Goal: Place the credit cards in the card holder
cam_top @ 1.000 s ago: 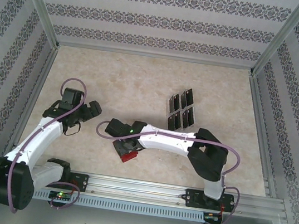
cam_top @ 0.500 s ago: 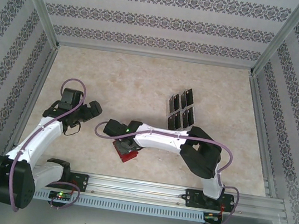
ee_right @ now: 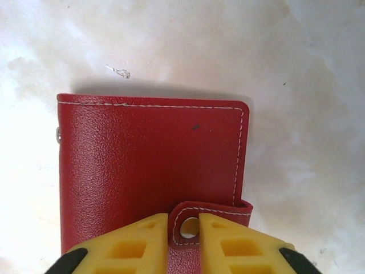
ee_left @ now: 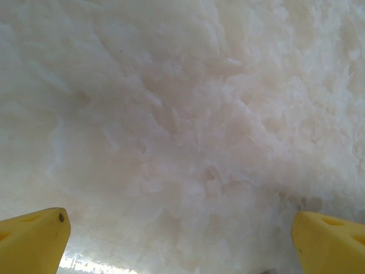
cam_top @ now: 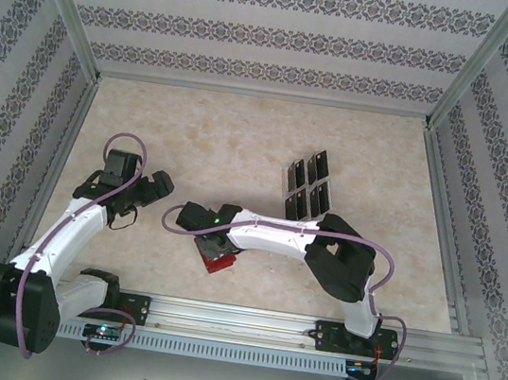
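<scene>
Likely lab: aluminium-framed, wallpapered enclosure

Noted: card holder red, grained, with white stitching (brass-coloured snap, lower centre of frame); credit cards black; table cream, marbled; walls white with dark floral bands; right gripper yellow.
</scene>
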Robot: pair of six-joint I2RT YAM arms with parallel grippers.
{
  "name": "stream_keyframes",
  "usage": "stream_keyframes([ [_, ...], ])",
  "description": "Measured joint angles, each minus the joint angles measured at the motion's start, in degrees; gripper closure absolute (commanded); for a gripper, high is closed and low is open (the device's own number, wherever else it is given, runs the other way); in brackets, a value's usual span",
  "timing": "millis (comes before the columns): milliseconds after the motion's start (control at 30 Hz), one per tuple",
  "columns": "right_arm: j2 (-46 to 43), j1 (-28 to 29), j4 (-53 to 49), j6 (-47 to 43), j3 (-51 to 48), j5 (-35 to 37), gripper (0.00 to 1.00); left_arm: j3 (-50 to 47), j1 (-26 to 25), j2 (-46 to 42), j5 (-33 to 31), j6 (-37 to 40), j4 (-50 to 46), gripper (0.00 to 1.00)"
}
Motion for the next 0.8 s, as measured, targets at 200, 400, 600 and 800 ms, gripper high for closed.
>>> stream_keyframes([
  [200,-0.7,-0.42,1.07,0.22,-0.98,-0.28,1.0,0.0,0.0,0.02,0.94,0.0,0.0,0.0],
  [400,-4.81,-4.02,3.48,0.7,-4.85,-2.25,1.0,-0.02,0.0,0.09,3.48,-0.2,0.04,0.0],
  [600,-11.28,-9.55,10.21,3.3,-10.54,-7.96,1.0,-1.6,-0.85,0.94,7.26,-2.56,3.1,0.0],
  [800,-12.76,-13.44,18.16,7.21,-16.46,-14.38,1.0,-3.45,-7.06,4.83,8.85,-5.81,7.78,0.0],
])
